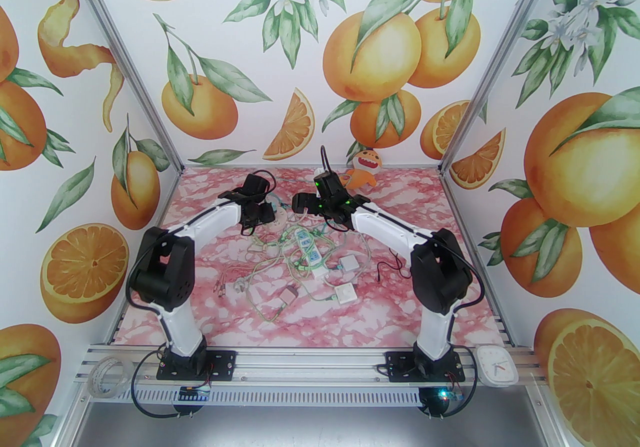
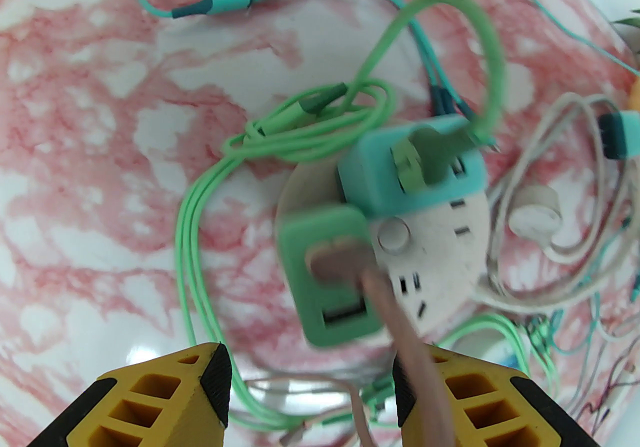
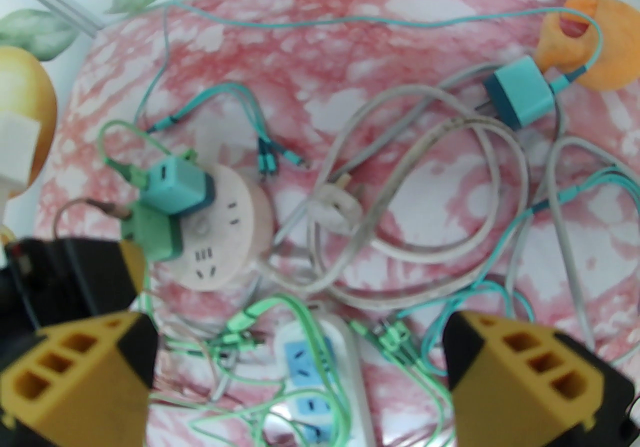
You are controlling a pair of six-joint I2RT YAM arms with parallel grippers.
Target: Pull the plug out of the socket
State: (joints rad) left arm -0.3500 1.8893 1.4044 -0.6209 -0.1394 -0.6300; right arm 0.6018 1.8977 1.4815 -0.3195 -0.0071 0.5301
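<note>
A round white socket (image 2: 440, 235) lies on the pink marbled table, with a green plug (image 2: 330, 280) and a teal plug (image 2: 410, 170) seated in it side by side. A pink cable runs from the green plug down past my left gripper's right finger (image 2: 465, 400). My left gripper (image 2: 310, 385) hovers just short of the green plug, open, with nothing between its pads. In the right wrist view the socket (image 3: 225, 245) sits at the left, the green plug (image 3: 152, 232) beside the left gripper's fingers (image 3: 131, 260). My right gripper (image 3: 300, 375) is wide open above the cable tangle.
A white power strip (image 3: 320, 375) lies below the right gripper amid green and grey cables. A loose teal adapter (image 3: 522, 95) and an orange plush toy (image 3: 600, 35) sit at the back right. White square adapters (image 1: 347, 263) lie nearer the front.
</note>
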